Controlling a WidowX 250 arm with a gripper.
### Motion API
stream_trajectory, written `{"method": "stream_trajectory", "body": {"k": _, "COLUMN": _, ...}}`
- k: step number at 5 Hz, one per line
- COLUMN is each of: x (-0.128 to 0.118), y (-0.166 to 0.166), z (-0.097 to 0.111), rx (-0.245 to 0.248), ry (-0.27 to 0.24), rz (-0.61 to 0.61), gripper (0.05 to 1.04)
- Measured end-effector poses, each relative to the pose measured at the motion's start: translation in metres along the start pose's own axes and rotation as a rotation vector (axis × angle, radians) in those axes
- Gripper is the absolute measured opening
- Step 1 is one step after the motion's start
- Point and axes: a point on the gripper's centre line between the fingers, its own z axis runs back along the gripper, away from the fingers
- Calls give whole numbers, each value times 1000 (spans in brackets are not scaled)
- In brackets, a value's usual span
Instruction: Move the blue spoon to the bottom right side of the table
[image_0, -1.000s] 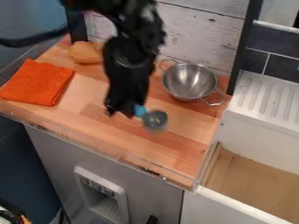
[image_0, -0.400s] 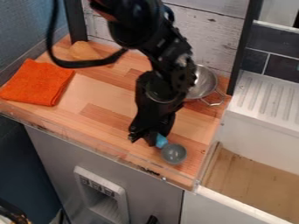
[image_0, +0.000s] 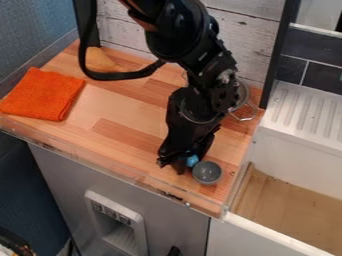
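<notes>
Blue at the handle and grey at the cup; a spoon (image_0: 207, 172) low over the near right part of the wooden table (image_0: 127, 112), close to the corner by the sink (image_0: 304, 157); cup facing up, handle mostly hidden; no telling from this angle whether in touch with the wood. Black gripper (image_0: 181, 162) just beside that cup, pointing down, opening to let go of the spoon's blue handle; black arm (image_0: 200, 95) above, slanting in from the top edge, with a looped cable (image_0: 117, 76) on the left.

Behind the arm, partly covered, a metal bowl (image_0: 242, 97) with a wire handle, at the far right of the table; orange cloth (image_0: 43, 94) flat along the left side; tan lump (image_0: 99, 60) at the far left, near the white plank wall (image_0: 247, 30) and a black post (image_0: 85, 25); to the right, a white ridged drainer (image_0: 310, 112) beneath dark tiles (image_0: 324, 77); grey panel (image_0: 174, 220) under the front edge.
</notes>
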Motion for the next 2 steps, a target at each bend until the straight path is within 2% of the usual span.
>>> {"method": "stream_trajectory", "body": {"k": 1, "x": 6, "y": -2, "z": 8, "rx": -23, "ry": -13, "rz": 14, "gripper": 985}}
{"method": "stream_trajectory", "body": {"k": 2, "x": 13, "y": -2, "z": 26, "rx": -55, "ry": -10, "rz": 33, "gripper": 1009}}
